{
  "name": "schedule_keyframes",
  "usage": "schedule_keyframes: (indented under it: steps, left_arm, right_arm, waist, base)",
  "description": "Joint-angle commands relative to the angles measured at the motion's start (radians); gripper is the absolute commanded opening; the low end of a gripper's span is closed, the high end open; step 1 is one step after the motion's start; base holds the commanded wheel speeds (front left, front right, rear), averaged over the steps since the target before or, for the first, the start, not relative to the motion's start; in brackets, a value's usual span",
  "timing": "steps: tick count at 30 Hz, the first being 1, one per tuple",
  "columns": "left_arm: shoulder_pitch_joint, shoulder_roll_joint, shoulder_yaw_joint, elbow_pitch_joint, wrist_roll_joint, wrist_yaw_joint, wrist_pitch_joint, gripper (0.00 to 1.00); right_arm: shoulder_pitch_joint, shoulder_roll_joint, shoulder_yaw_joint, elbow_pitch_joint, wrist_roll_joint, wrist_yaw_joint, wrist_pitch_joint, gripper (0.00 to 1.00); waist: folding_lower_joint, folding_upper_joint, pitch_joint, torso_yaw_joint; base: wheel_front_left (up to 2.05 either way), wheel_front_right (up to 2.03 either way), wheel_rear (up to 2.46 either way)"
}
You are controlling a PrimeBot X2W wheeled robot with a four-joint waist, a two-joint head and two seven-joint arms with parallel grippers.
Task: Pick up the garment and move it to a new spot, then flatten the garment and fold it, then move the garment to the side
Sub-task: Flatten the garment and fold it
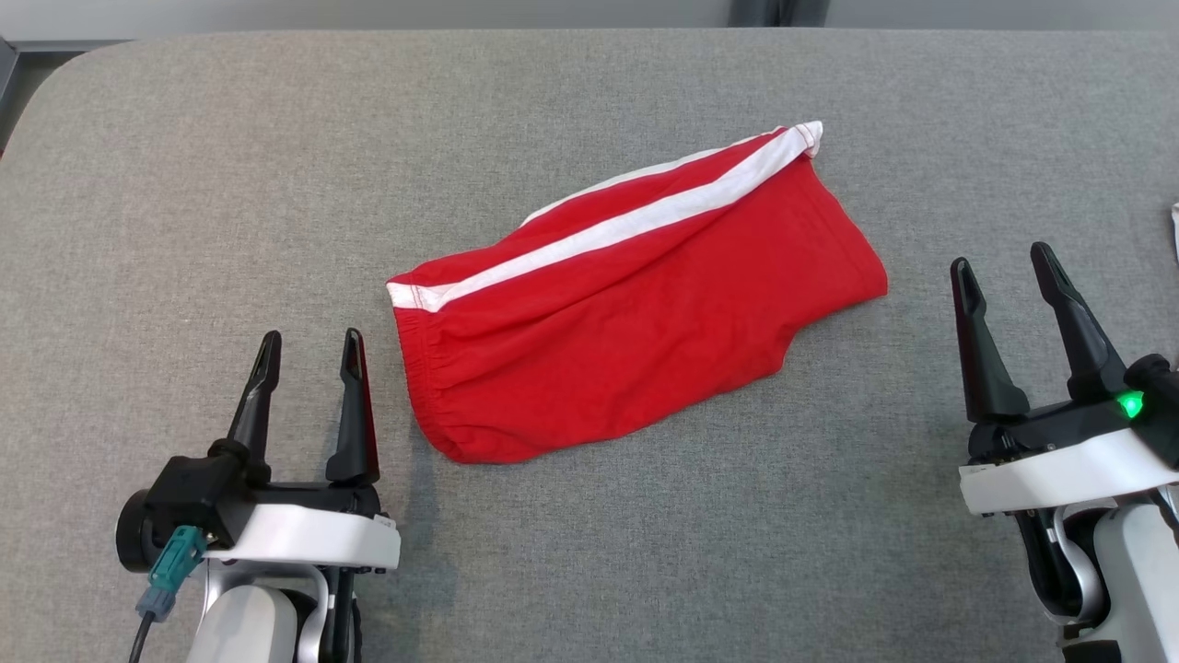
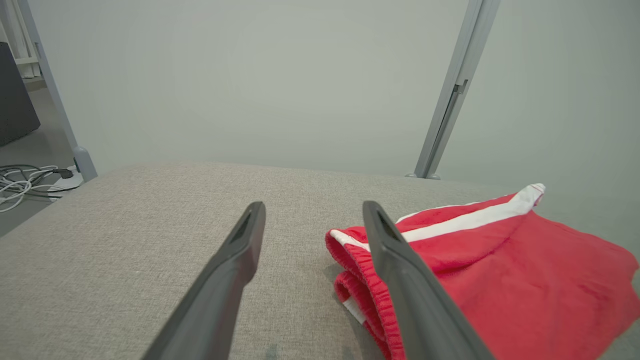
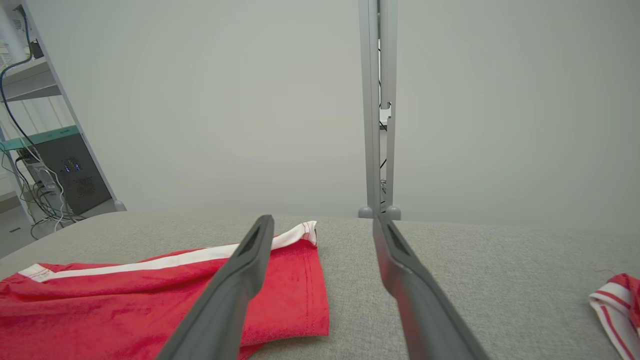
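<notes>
Slippage threatens: red white-striped cloth shorts (image 1: 636,304) lie doubled mid-way on the grey fabric table (image 1: 230,166), between left gripper (image 1: 311,334) and right gripper (image 1: 1000,255), both spread wide and empty; pinching only the top layer could unfold them.

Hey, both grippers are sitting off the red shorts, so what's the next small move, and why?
Probably ease the left gripper forward and right to the red shorts' waistband, the nearest edge. Both it and the right gripper stand open, holding nothing, apart from the shorts lying on the grey table.
</notes>
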Motion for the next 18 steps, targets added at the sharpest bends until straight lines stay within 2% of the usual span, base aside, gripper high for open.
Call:
schedule_keyframes:
  steps: [1, 9, 14, 18]
  left_arm:
    - [-0.011, 0.003, 0.002, 0.002, 0.007, 0.0, -0.004, 1.0]
    - [-0.044, 0.002, -0.009, 0.012, 0.023, -0.009, -0.004, 1.0]
    - [-0.081, 0.002, -0.031, 0.019, 0.023, -0.014, -0.004, 1.0]
    - [-0.104, 0.001, -0.059, 0.018, 0.007, -0.006, -0.004, 1.0]
  right_arm:
    - [0.009, -0.004, -0.002, 0.004, -0.005, 0.001, -0.005, 1.0]
    - [-0.026, -0.026, 0.008, 0.042, -0.023, 0.001, -0.005, 1.0]
    - [-0.108, -0.049, 0.063, 0.179, -0.046, 0.001, -0.005, 1.0]
    - [-0.193, -0.061, 0.133, 0.341, -0.046, 0.0, -0.005, 1.0]
  waist:
    - [0.0, 0.0, 0.001, 0.0]
    - [0.0, 0.0, 0.015, 0.016]
    - [0.0, 0.0, 0.037, 0.051]
    - [0.0, 0.0, 0.057, 0.08]
  base:
    - [0.0, 0.0, 0.0]
    - [0.0, 0.0, 0.0]
    - [0.0, 0.0, 0.0]
    - [0.0, 0.0, 0.0]
